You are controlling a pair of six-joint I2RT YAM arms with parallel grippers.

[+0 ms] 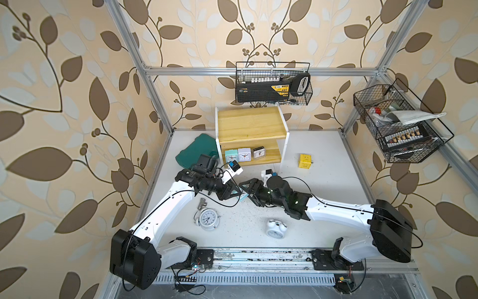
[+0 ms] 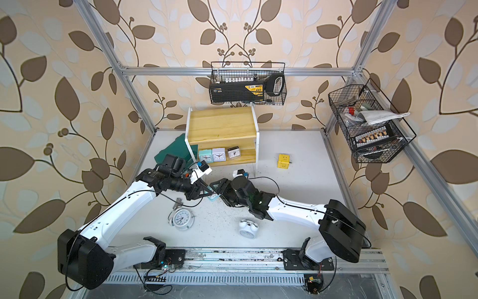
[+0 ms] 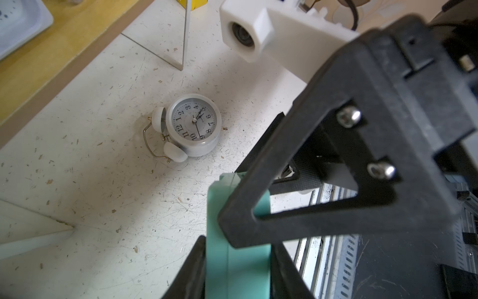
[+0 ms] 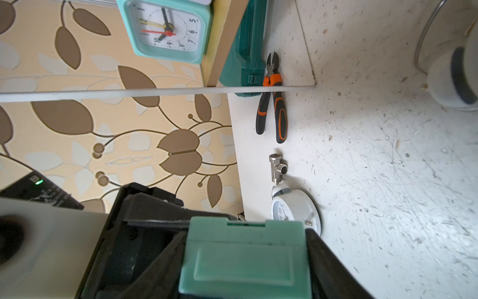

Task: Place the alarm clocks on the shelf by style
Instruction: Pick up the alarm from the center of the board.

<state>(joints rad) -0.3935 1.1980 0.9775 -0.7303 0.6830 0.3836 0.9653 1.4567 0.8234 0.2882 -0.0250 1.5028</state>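
The left gripper (image 1: 234, 192) is clamped on the held mint clock (image 3: 238, 233) above mid-tabletop. The right gripper (image 4: 245, 233) brackets the same clock, its jaws close against both sides; whether they press I cannot tell. It looks like a handover.

The shelf (image 1: 248, 121) carries the shelved mint clock (image 1: 231, 156), lilac clock (image 1: 244, 154) and grey clock (image 1: 258, 152) in a row from the lower board's left end. There is free room toward the right frame, and the upper board is bare.

One twin-bell clock (image 1: 207, 219) and a second twin-bell clock (image 1: 276, 229) lie unshelved toward the tabletop's front edge. The shelf's front legs and the yellow cube (image 1: 304, 161) bound the approach.
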